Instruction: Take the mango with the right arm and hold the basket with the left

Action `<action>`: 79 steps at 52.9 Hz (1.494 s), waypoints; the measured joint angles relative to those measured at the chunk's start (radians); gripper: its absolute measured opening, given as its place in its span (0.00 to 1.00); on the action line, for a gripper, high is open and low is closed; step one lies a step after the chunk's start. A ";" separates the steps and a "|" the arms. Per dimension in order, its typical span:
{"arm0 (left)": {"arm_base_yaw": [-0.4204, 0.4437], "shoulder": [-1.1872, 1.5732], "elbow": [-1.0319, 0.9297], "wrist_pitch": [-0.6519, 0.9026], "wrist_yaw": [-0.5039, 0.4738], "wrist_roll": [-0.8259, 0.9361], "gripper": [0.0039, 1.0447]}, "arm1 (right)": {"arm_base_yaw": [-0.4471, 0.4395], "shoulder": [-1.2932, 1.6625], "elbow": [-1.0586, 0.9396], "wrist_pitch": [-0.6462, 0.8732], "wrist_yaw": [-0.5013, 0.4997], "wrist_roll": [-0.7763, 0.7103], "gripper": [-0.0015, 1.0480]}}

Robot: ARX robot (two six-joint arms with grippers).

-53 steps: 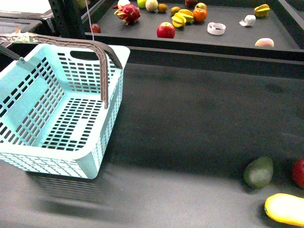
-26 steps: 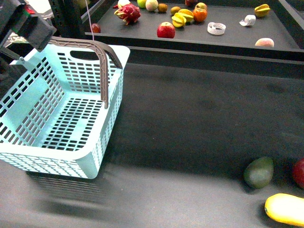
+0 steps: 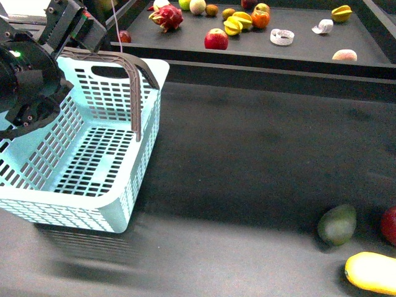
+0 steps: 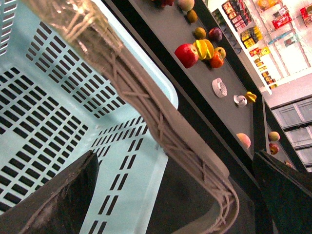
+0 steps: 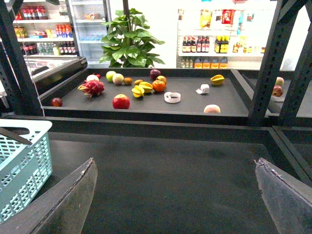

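Here, the left arm (image 3: 28,80) hovers over the basket (image 3: 62,207), mango (image 3: 371,272) well apart.

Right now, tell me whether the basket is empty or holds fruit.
Empty: the floor of the basket shows bare in the front and left wrist views; the mango lies outside it on the table.

A dark, matte worktop (image 5: 170,170) ran up to a raised black shelf (image 5: 161,111) framed by black metal posts (image 5: 267,63). Behind it stood a leafy potted plant (image 5: 127,41), a glass-door cooler (image 5: 90,22) and store racks (image 5: 36,36) of bottles (labels too small to read), brightly lit against a pale wall (image 5: 163,29).
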 joint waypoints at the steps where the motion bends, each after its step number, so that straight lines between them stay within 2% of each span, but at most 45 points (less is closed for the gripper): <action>1: 0.001 0.008 0.012 -0.005 0.000 0.000 0.95 | 0.000 0.000 0.000 0.000 0.000 0.000 0.92; 26: 0.027 0.129 0.213 -0.115 -0.013 0.003 0.94 | 0.000 0.000 0.000 0.000 0.000 0.000 0.92; 35: 0.027 0.146 0.248 -0.163 -0.021 0.029 0.68 | 0.000 0.000 0.000 0.000 0.000 0.000 0.92; 40: 0.021 0.148 0.275 -0.195 -0.020 0.041 0.50 | 0.000 0.000 0.000 0.000 0.000 0.000 0.92; 46: 0.011 0.144 0.296 -0.249 -0.018 0.009 0.35 | 0.000 0.000 0.000 0.000 0.000 0.000 0.92; 53: -0.002 0.119 0.294 -0.299 0.010 0.008 0.22 | 0.000 0.000 0.000 0.000 0.000 0.000 0.92; 61: -0.016 0.081 0.226 -0.305 0.037 0.058 0.12 | 0.000 0.000 0.000 0.000 0.000 0.000 0.92; 65: -0.022 0.051 0.182 -0.296 0.055 0.138 0.11 | 0.000 0.000 0.000 0.000 0.000 0.000 0.92; 79: -0.068 -0.257 -0.047 -0.231 0.273 0.276 0.11 | 0.000 0.000 0.000 0.000 -0.002 0.000 0.92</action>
